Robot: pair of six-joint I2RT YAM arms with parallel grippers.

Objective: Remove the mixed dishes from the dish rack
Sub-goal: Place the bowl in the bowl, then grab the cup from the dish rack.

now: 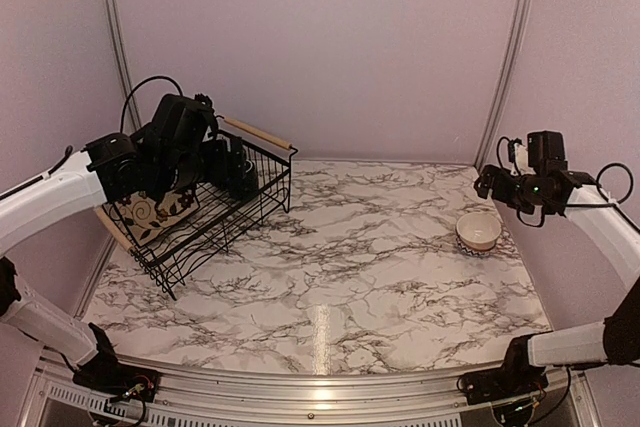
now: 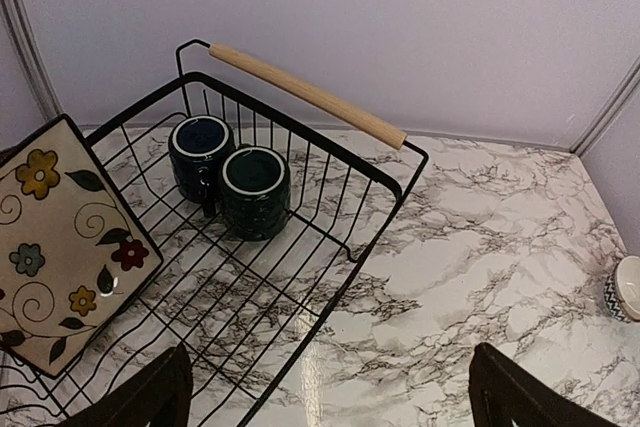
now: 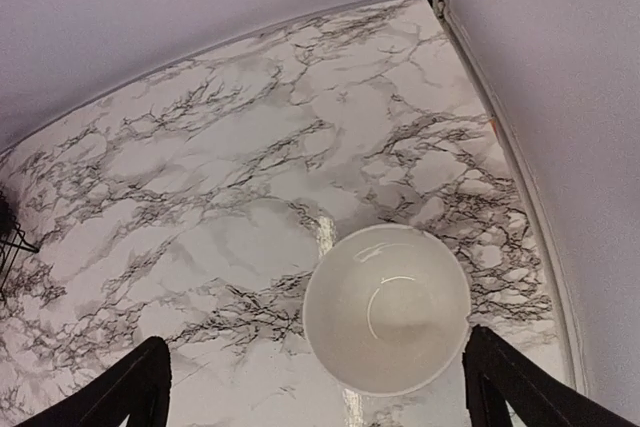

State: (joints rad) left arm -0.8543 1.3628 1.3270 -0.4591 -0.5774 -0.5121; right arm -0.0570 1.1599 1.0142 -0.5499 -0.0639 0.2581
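Note:
The black wire dish rack (image 1: pixel 215 212) with wooden rod handles (image 2: pixel 305 94) stands at the table's left. Inside it two dark blue-green mugs (image 2: pixel 200 152) (image 2: pixel 255 187) sit side by side near the far end, and a square cream plate with coloured flowers (image 2: pixel 65 247) leans at its left side. My left gripper (image 2: pixel 335 397) hovers open above the rack's near right rim, nothing between its fingers (image 2: pixel 150 397). A small white bowl with a patterned outside (image 3: pixel 388 307) stands on the table at the right. My right gripper (image 3: pixel 325 392) hangs open above the bowl, apart from it.
The marble table top (image 1: pixel 360 267) stretches between rack and bowl. Plain walls close in behind and at both sides; the bowl (image 1: pixel 478 232) sits near the right wall. The left arm (image 1: pixel 60 192) reaches over the rack from the left.

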